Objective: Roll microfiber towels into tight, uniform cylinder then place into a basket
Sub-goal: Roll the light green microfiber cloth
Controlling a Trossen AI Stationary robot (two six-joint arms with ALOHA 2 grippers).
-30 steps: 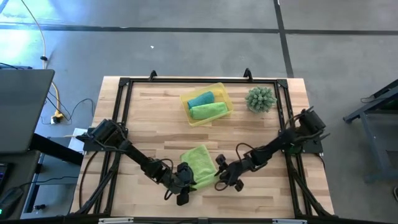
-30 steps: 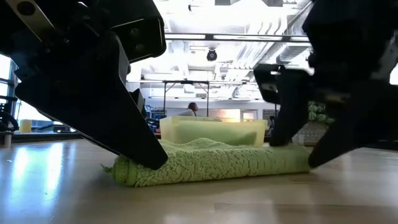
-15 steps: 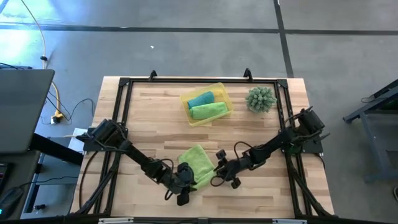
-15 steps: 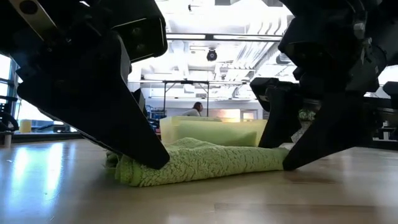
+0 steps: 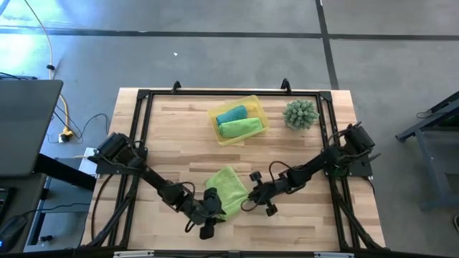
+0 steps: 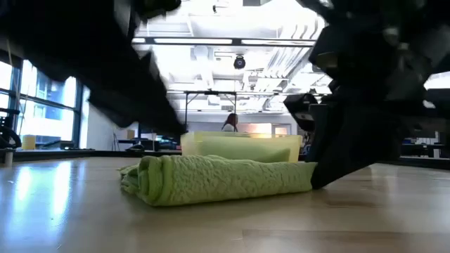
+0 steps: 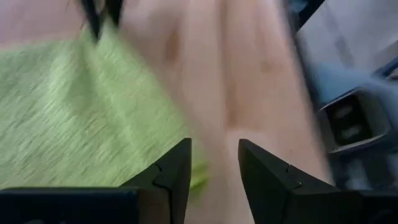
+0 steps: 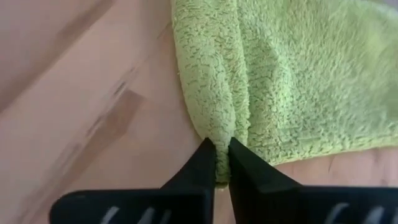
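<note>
A lime-green towel (image 5: 226,188) lies partly rolled on the wooden table near its front edge; it also shows in the low view (image 6: 218,180). My right gripper (image 5: 249,198) is shut on the towel's right end (image 8: 221,163). My left gripper (image 5: 212,205) is open (image 7: 214,163) over the towel's near left edge and raised off it. The yellow basket (image 5: 255,104) stands at the far middle. It holds a teal roll (image 5: 231,113) and a lime-green roll (image 5: 240,127). My right gripper pinches a raised fold of the towel (image 8: 219,134) between its two fingers, at the towel's edge on its right end. The fingers come from the table's right, slanting down. The towel lies on the table, bunched into a thick ridge (image 6: 295,177) beside the fingers.
A spiky green ball-shaped plant (image 5: 300,114) stands at the far right. A black frame (image 5: 143,97) runs around the tabletop. Bare wood lies between the towel and the basket and to the left of the towel.
My right gripper has gone toward the table's left and a little toward the far edge, pushing the towel's right end inward, so the towel is shorter and thicker. My left gripper has lifted off the towel's left end, which now lies free in a rounded fold.
</note>
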